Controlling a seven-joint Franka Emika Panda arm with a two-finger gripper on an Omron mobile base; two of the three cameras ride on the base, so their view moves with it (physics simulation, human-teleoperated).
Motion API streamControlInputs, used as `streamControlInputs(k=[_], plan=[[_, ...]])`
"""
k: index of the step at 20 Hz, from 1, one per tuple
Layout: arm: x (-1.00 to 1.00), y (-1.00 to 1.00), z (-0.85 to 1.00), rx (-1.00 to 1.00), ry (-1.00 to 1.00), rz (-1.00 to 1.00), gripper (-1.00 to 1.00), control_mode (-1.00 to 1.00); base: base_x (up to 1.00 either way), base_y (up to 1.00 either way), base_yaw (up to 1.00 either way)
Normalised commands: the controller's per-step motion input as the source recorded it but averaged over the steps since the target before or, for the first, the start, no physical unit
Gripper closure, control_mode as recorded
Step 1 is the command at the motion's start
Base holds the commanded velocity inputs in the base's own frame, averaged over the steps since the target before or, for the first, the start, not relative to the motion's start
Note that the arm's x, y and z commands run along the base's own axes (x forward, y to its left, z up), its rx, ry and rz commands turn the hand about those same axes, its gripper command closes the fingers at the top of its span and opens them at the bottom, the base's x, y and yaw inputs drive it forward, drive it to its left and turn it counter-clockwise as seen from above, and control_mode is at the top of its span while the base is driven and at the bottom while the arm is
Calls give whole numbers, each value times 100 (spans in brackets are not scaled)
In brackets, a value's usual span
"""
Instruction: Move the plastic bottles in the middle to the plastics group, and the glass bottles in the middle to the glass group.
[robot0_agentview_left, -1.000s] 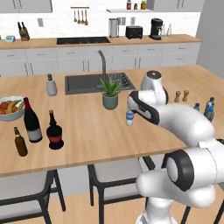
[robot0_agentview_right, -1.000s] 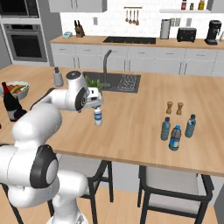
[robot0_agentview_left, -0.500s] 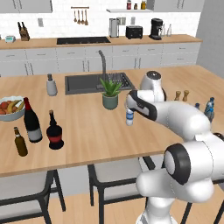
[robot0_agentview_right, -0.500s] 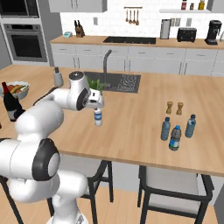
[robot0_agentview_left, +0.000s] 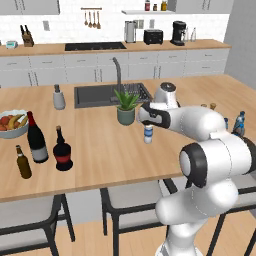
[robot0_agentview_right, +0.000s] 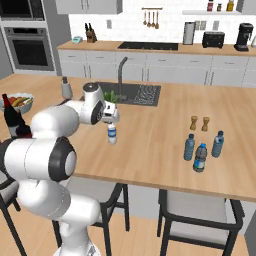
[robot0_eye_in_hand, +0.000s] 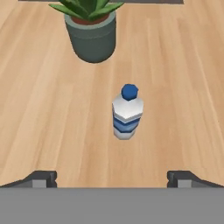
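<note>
The gripper (robot0_eye_in_hand: 112, 177) hangs over a small water bottle (robot0_eye_in_hand: 127, 113) with a blue cap, its fingers spread wide apart and holding nothing; only the two fingertips (robot0_eye_in_hand: 40, 178) show, low in the hand view. The bottle stands upright on the wooden surface (robot0_agentview_left: 100, 145), just near of a potted plant (robot0_agentview_left: 126, 106), its top partly hidden by the hand in the base views. Far to the right three more water bottles (robot0_agentview_right: 200, 157) cluster, labels too small to read. At the left stand a wine bottle (robot0_agentview_left: 36, 138), a squat red-labelled bottle (robot0_agentview_left: 62, 150) and a beer bottle (robot0_agentview_left: 22, 162).
</note>
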Motion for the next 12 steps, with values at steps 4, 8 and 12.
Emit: streamControlInputs(k=[4, 8, 12], plan=[[12, 1, -34, -2, 0, 0, -100, -100, 0, 0, 0], [14, -33, -18, 0, 0, 0, -100, -100, 0, 0, 0], [36, -6, -16, 0, 0, 4, -100, -100, 0, 0, 0]])
